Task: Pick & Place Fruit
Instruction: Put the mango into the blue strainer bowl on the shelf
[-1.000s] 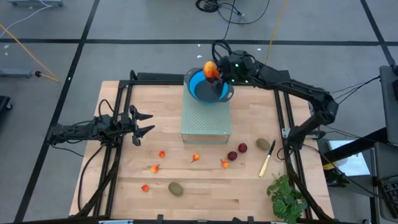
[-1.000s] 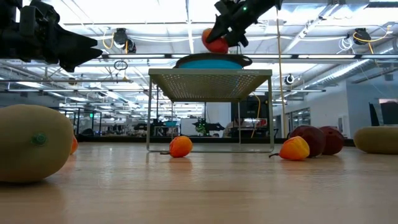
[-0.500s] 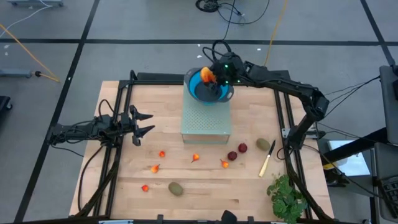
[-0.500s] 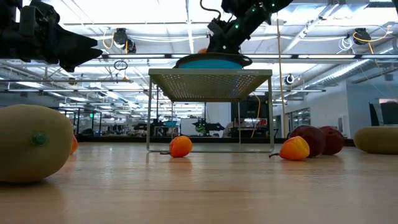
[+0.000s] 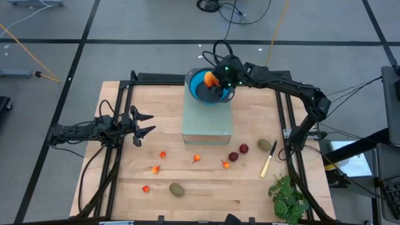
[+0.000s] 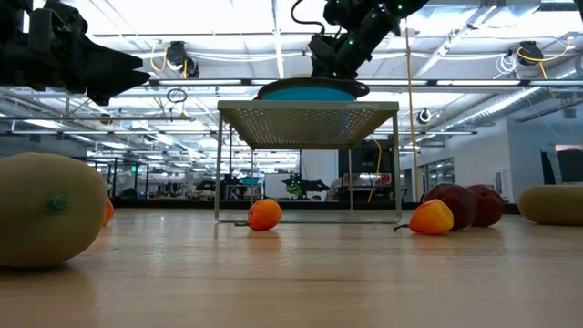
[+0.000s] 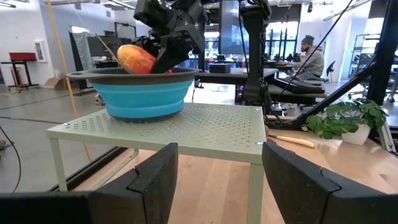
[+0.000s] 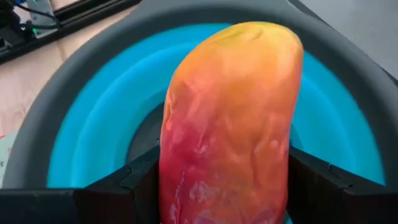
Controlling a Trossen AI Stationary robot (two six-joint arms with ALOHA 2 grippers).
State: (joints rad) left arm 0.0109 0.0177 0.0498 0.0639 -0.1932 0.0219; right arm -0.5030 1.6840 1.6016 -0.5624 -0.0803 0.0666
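My right gripper (image 5: 215, 81) is over the blue bowl (image 5: 201, 87) that stands on the pale green perforated stand (image 5: 207, 117), shut on the larger orange-red oblong fruit (image 8: 230, 124). On the table lie several tiny orange-red pieces (image 5: 162, 154), two dark red round fruits (image 5: 238, 152) and two brownish-green ovals (image 5: 177, 189) (image 5: 265, 145). My left gripper (image 5: 145, 124) hovers open at the table's left side, pointing toward the stand. My right gripper pinches the oblong fruit between its two fingers, one finger (image 8: 140, 186) on each long side. It comes slanting down from the table's far right. The fruit's free end (image 7: 134, 58) is inside the bowl's rim; whether it rests on the bowl, I cannot tell.
A yellow-handled knife (image 5: 269, 160) and a leafy green bunch (image 5: 287, 199) lie near the table's right near corner. Black frame rails (image 5: 119, 112) run along both sides of the table. A person (image 7: 310, 55) sits in the room beyond.
My right gripper has come down with the oblong fruit from above the bowl's far rim into the bowl, and has kept hold of it. The fruit, once clear above the rim in the low view, is now hidden behind the bowl's rim there.
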